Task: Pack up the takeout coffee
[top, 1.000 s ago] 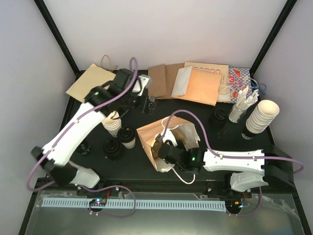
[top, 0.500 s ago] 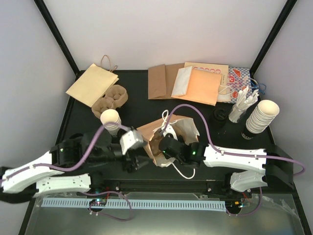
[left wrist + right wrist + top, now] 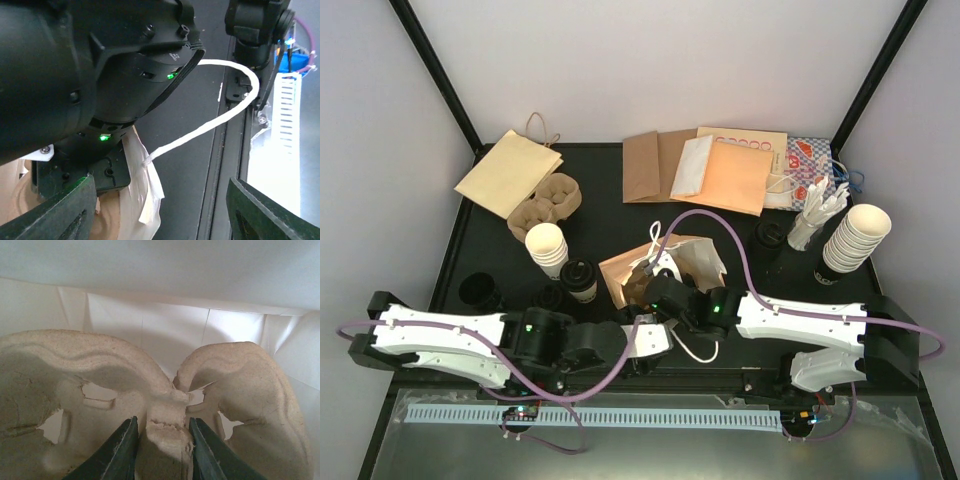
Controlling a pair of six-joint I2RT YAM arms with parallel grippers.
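One takeout coffee (image 3: 582,280), a cream cup with a black lid, stands left of the brown paper bag (image 3: 618,275). A second black-lidded cup (image 3: 552,298) stands beside it. My right gripper (image 3: 652,288) reaches into the bag's mouth. In the right wrist view my right gripper (image 3: 162,426) is shut on the centre post of a pulp cup carrier (image 3: 165,405) inside the white-lined bag. My left gripper (image 3: 658,333) is raised at the bag's near side. In the left wrist view my left gripper (image 3: 165,220) is open, with the bag's white edge (image 3: 145,185) and handle cord (image 3: 220,120) ahead.
A stack of lidless cups (image 3: 548,248) and another pulp carrier (image 3: 548,198) stand at back left. Flat paper bags (image 3: 510,172) and envelopes (image 3: 735,175) line the back. A taller cup stack (image 3: 855,238) and black lids (image 3: 767,235) are at the right. The table's front rail (image 3: 235,150) runs close by.
My left arm has swung from the back left of the table down to the near edge, ending beside the bag, and its jaws have narrowed a little. The right gripper has stayed in the bag.
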